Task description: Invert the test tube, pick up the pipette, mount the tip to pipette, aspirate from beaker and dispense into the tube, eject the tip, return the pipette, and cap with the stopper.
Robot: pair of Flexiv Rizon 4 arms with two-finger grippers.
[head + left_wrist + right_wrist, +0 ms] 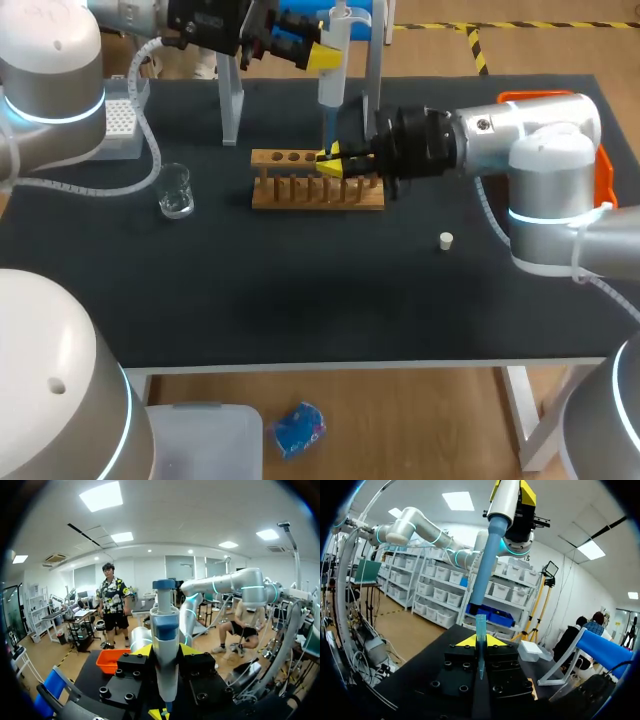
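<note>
Head view: beaker [176, 190] beside wooden rack [290, 197]

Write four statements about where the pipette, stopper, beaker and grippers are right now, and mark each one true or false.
1. The left gripper holds the pipette upright above the wooden rack. True.
2. The stopper caps a tube in the rack. False: it lies on the table, apart from the rack.
3. The beaker stands left of the rack. True.
4. The right gripper hovers over the tip box. False: it is at the rack.
</note>
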